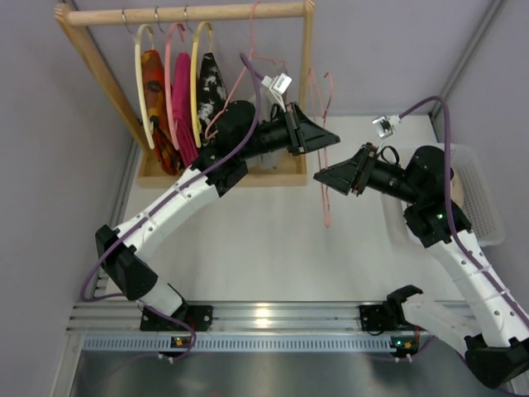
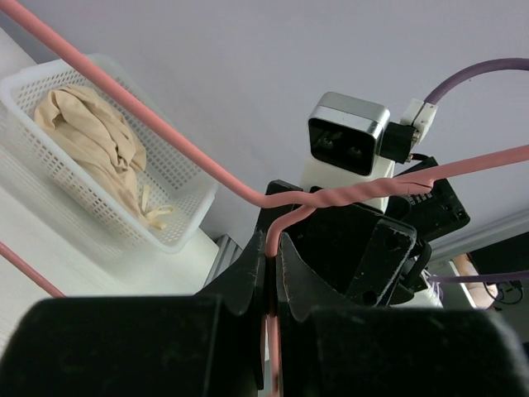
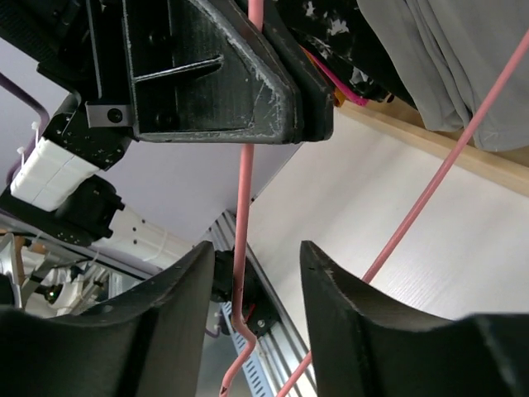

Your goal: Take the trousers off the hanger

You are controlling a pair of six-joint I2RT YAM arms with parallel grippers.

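On the white worktop (image 1: 264, 248), the plastic mesh basket (image 2: 194, 194) holds the soft, crumpled beige trousers (image 2: 87, 141), well apart from the hanger (image 1: 326, 211). Its thin pink wire hangs upright between our arms: left claw (image 2: 273, 265) pinched on the neck, right claw (image 3: 258, 265) spread open around it. We judge the removal done.

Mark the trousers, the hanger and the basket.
trousers (image 2: 83, 141), left wrist view, middle of the crumpled beige heap.
hanger (image 2: 157, 124), left wrist view, straight stretch of pink wire.
basket (image 2: 175, 171), left wrist view, white mesh wall beside the trousers.
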